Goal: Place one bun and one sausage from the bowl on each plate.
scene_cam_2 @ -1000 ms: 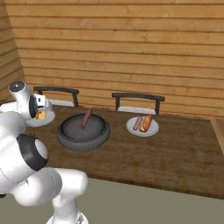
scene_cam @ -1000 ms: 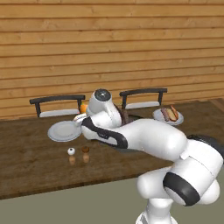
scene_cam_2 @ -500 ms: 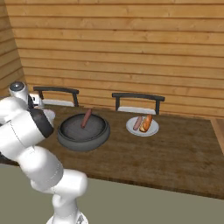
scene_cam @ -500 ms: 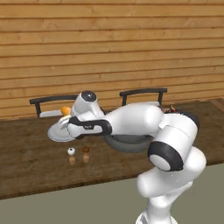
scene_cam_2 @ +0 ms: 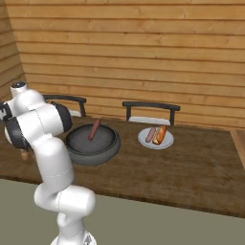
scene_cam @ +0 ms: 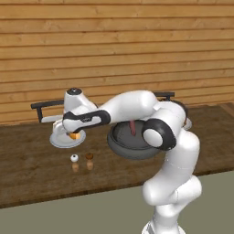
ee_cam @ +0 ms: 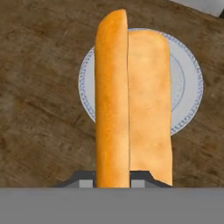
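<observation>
The long golden-orange split bun (ee_cam: 131,105) is held clamped in the closed two-finger claw (scene_cam: 74,135), its long axis running straight out from the fingertips. The flat round light grey plate (ee_cam: 188,83) lies directly beyond the bun, apparently just clear of it.

The counter (ee_cam: 39,105) looks like dark, rough-grained wood with a matt finish; the wall (scene_cam: 114,50) behind is lighter planked wood. The plate (ee_cam: 186,83) near its far left edge seems smooth glazed ceramic, pale with a faint blue rim pattern. The bun (ee_cam: 131,105) looks soft, matt and golden. The bowl (scene_cam_2: 93,148) appears dull dark, perhaps cast metal.
</observation>
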